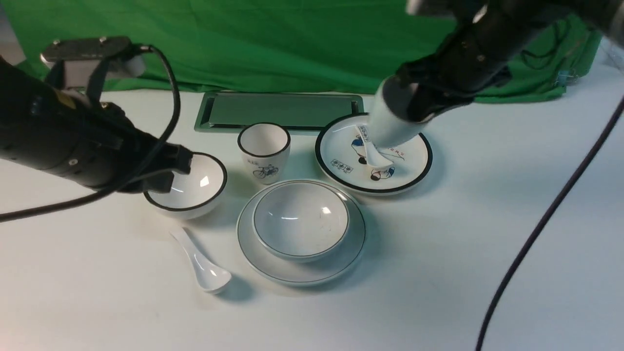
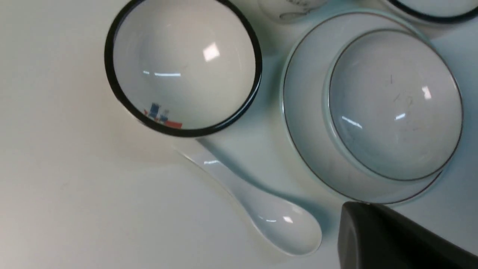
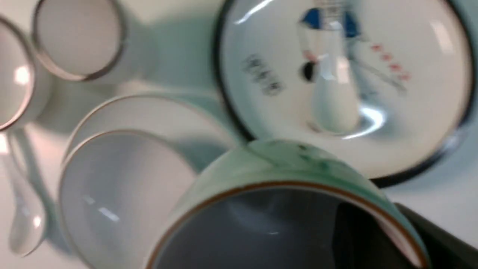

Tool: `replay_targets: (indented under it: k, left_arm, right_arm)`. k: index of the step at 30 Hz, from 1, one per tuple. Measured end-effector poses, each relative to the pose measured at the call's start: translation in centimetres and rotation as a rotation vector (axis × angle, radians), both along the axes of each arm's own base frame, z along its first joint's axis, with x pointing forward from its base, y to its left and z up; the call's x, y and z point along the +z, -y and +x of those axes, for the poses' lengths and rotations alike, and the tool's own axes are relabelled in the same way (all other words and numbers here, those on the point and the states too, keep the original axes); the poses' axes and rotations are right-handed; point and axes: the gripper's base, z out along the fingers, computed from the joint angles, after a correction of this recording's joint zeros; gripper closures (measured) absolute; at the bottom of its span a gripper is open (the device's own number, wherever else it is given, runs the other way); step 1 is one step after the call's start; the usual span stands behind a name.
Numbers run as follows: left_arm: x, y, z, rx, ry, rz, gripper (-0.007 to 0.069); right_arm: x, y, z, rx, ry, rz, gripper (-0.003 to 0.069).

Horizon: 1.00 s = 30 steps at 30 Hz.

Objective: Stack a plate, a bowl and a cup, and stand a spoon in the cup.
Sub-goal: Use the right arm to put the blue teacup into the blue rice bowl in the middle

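The plain white bowl (image 1: pixel 300 219) sits in the thin-rimmed white plate (image 1: pixel 302 275) at the table's front centre. Both also show in the left wrist view, the bowl (image 2: pixel 392 104) in the plate (image 2: pixel 302 112). The plain white spoon (image 1: pixel 202 265) lies flat on the table left of the plate, scoop toward me, and shows in the left wrist view (image 2: pixel 261 209). My right gripper (image 1: pixel 424 105) is shut on the rim of the plain white cup (image 1: pixel 390 122), holding it tilted above the pictured plate. One finger is inside the cup (image 3: pixel 283 164), one outside. My left gripper (image 1: pixel 170 170) hovers empty over the black-rimmed bowl.
The black-rimmed bowl (image 1: pixel 195 187) stands at the left, the bicycle cup (image 1: pixel 264 151) behind the plate. The pictured plate (image 1: pixel 414 170) holds a small printed spoon (image 1: pixel 375 153). A metal tray (image 1: pixel 278 109) lies at the back. A black cable (image 1: pixel 536 234) crosses the right side.
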Motion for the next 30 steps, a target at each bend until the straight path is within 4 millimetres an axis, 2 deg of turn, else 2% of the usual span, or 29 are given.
replay_targets:
  k: [1,2,4,7,10,18,24,25,27,28,30]
  left_arm:
    - [0.0,0.0,0.1,0.006,0.005,-0.009,0.0625]
    - [0.0,0.0,0.1,0.007,0.005,-0.009,0.0625]
    - [0.0,0.0,0.0,0.008,0.004,-0.011,0.0625]
    - [-0.1,0.0,-0.1,0.006,-0.008,-0.008,0.0625]
    - [-0.2,0.0,-0.2,0.004,-0.022,-0.006,0.0625]
    - [-0.3,0.0,-0.3,0.0,-0.046,-0.001,0.0625]
    - [-0.3,0.0,-0.4,0.0,-0.056,0.0,0.0625]
    - [-0.3,0.0,-0.4,0.007,-0.059,-0.004,0.0625]
    - [-0.6,-0.1,-0.5,0.077,-0.114,-0.03,0.0625]
    - [-0.7,-0.1,-0.5,0.091,-0.121,-0.031,0.0625]
    - [-1.8,-0.5,0.0,0.178,-0.185,-0.006,0.0625]
  right_arm:
    - [-0.9,-2.5,-0.8,0.064,-0.013,-0.009,0.0568]
    - [-0.9,-2.5,-0.8,0.064,-0.013,-0.009,0.0568]
    - [-2.9,-6.0,-1.8,0.146,-0.021,-0.045,0.0568]
    - [-4.8,-8.4,-2.5,0.2,-0.02,-0.086,0.0568]
    - [-6.0,-9.4,-2.6,0.215,-0.02,-0.099,0.0567]
    - [-8.2,-9.8,-2.2,0.196,-0.055,-0.119,0.0524]
    - [-8.2,-9.8,-2.2,0.195,-0.06,-0.119,0.0416]
    - [-8.0,-9.8,-2.2,0.196,-0.062,-0.12,0.0388]
    - [-6.8,-9.6,-2.1,0.203,-0.073,-0.128,0.0276]
    - [-6.5,-9.5,-2.0,0.202,-0.067,-0.126,0.0258]
    - [-3.4,-8.9,-2.0,0.206,-0.028,-0.128,0.0153]
